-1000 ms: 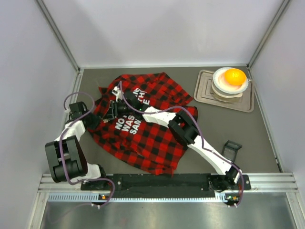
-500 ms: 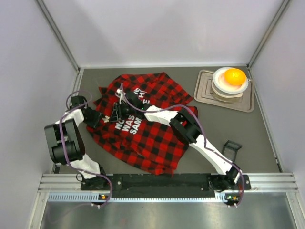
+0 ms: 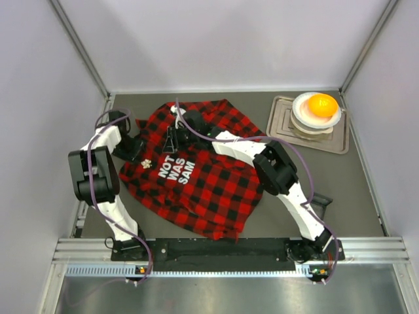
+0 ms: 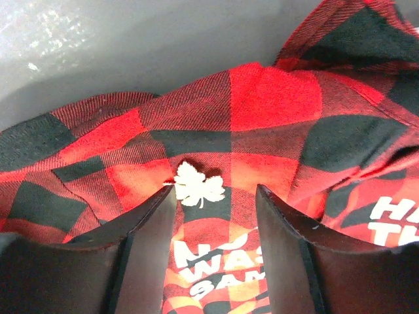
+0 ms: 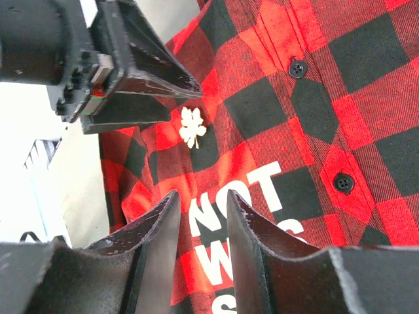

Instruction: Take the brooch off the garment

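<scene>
As the garment (image 3: 216,190) lies rumpled on the worktop (image 3: 353,190), we see the brooch (image 4: 198,185) on its plaid beside the white lettering (image 4: 196,265). The left hand (image 4: 215,193) gapes empty just before it (fingers either side); the right hand (image 5: 201,194), narrowly parted, hovers above, holding nothing.

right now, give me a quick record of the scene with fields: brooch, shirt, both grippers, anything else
brooch: pale leaf-like pin, on the garment beside the white lettering, not held
garment: red-and-black plaid shirt, spread out, rumpled
left gripper: open, jaws framing the brooch, not closed on it
right gripper: open, empty, over the lettering
far right: orange ball in a white bowl on a tray
</scene>
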Tool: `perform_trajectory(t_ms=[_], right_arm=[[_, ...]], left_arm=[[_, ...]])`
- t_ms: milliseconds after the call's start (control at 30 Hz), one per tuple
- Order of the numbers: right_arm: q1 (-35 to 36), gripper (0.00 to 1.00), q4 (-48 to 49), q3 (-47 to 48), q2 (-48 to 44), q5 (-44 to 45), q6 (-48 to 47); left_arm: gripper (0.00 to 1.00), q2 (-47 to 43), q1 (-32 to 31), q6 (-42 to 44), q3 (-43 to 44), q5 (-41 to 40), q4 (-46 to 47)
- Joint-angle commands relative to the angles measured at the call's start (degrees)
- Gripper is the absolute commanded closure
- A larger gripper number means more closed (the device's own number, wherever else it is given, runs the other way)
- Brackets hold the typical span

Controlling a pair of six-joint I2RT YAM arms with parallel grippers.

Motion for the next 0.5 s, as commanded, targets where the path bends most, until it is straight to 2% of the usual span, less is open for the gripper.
perform_trajectory(t_ms=[0,67,333,467], right_arm=[[0.3,0.65,-0.7,0.0,-3.0,0.0,-2.3],[0.4,0.65,-0.7,0.1,-2.9,-0.2,-2.2],[0.3,0.64,-0.6,0.0,-2.8,-1.4,-2.5],[0.3,0.65,-0.7,0.1,-2.4,-2.1,-2.2]], left_arm=[[0.43,5.4,-2.3,-4.0,7.4,-8.2,-14.0],[0.43,8.1,-2.8,-4.6,9.0,-8.7,-16.5],[0.4,9.8,-3.9,-7.6,10.2,-11.4,-16.0],[0.43,11.5,-4.0,-8.2,9.6,-11.0,-15.9]])
